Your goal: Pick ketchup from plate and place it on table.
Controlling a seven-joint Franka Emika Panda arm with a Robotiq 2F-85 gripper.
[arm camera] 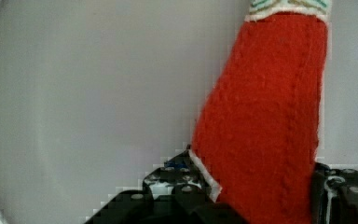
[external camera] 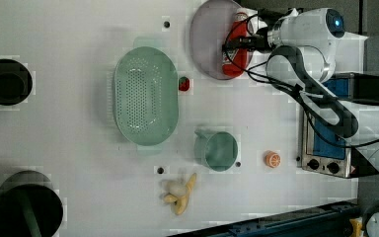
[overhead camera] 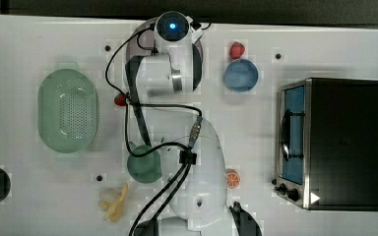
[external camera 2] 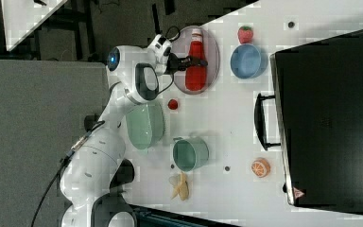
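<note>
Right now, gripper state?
Gripper: its fingers sit on both sides of the small red ketchup bottle, which lies on the pale greyish-lilac round plate; it already grips the bottle.

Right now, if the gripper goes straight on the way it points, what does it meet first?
The ketchup: in the wrist view its red body already sits between the gripper fingers, lying on the plate. Going further, it would probably press the bottle against the plate, though depth is hard to judge.
</note>
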